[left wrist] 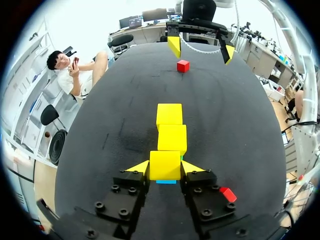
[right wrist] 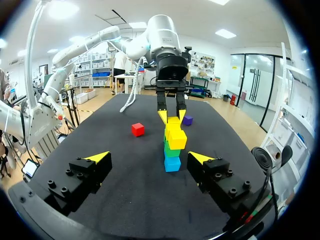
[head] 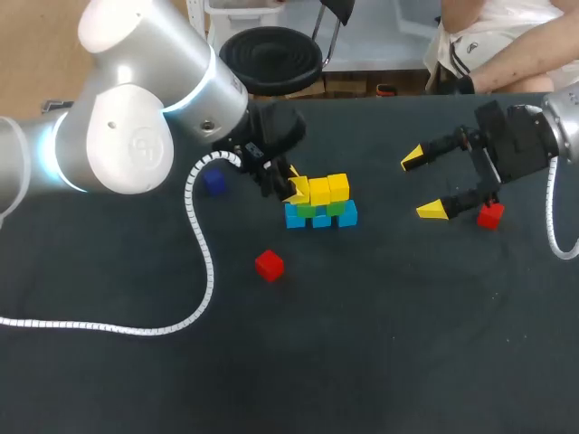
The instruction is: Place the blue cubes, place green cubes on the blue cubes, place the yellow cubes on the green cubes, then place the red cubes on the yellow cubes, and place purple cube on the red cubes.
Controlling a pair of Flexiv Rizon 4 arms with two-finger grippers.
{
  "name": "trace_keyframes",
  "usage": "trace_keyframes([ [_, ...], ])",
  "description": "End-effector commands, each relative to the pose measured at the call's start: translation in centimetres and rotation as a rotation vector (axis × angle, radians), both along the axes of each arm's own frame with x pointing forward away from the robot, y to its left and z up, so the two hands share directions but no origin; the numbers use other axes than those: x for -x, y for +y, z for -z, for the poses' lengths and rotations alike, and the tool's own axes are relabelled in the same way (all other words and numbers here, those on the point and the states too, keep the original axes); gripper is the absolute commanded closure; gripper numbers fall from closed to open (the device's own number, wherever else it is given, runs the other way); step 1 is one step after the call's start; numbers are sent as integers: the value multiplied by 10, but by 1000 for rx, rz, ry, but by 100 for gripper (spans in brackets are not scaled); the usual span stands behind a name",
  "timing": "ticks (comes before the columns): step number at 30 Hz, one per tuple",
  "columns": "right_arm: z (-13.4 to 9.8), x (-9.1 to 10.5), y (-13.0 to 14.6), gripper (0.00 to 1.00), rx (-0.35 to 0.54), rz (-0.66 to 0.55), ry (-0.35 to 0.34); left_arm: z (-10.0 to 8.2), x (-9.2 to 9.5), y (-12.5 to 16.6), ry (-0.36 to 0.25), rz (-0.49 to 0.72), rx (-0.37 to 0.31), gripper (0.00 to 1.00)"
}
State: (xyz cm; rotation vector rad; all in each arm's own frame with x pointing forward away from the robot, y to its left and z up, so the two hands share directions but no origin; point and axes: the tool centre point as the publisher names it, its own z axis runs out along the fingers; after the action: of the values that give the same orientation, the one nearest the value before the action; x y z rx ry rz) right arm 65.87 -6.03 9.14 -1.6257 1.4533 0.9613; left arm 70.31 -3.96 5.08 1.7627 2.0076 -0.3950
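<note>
Centrally, left gripper (left wrist: 165,167) opening around a yellow cube (left wrist: 165,161) atop the left end of the blue-green-yellow stack (head: 322,219), right gripper (head: 422,185) spread wide at right, red cube (head: 489,216) beside it, second red cube (head: 269,264) nearer, purple cube (head: 213,182) left.

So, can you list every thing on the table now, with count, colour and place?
blue cubes: three, blue, bottom row.
green cubes: at least two show, green, on the blue cubes.
yellow cubes: three, yellow, top row.
red cubes: two, red, one near the blue cubes, one far to their right.
purple cube: one, purple, left of the blue cubes.
table: one, dark.
left tool: opening around the end yellow cube.
right tool: open, empty.
</note>
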Motion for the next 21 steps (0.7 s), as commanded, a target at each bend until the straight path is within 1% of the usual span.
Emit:
trace_keyframes([
  [1, 0, 0, 0, 0, -1, 0, -1, 2, -2, -2, 4, -1, -8, 58],
  [3, 0, 0, 0, 0, -1, 0, -1, 2, -2, -2, 6, -2, -8, 46],
  [4, 0, 0, 0, 0, -1, 0, -1, 2, -2, -2, 6, -2, -8, 33],
  [7, 0, 0, 0, 0, -1, 0, -1, 1, -2, -2, 7, -4, -7, 16],
  [9, 0, 0, 0, 0, -1, 0, -1, 0, -2, -2, 6, -5, -6, 9],
  [12, 0, 0, 0, 0, -1, 0, -1, -1, -2, -2, 5, -5, -3, 7],
  [16, 0, 0, 0, 0, -1, 0, -1, -4, -1, -1, 1, -5, 6, 0],
  [21, 0, 0, 0, 0, -1, 0, -1, -11, -2, 7, -11, 10, 42, 0],
])
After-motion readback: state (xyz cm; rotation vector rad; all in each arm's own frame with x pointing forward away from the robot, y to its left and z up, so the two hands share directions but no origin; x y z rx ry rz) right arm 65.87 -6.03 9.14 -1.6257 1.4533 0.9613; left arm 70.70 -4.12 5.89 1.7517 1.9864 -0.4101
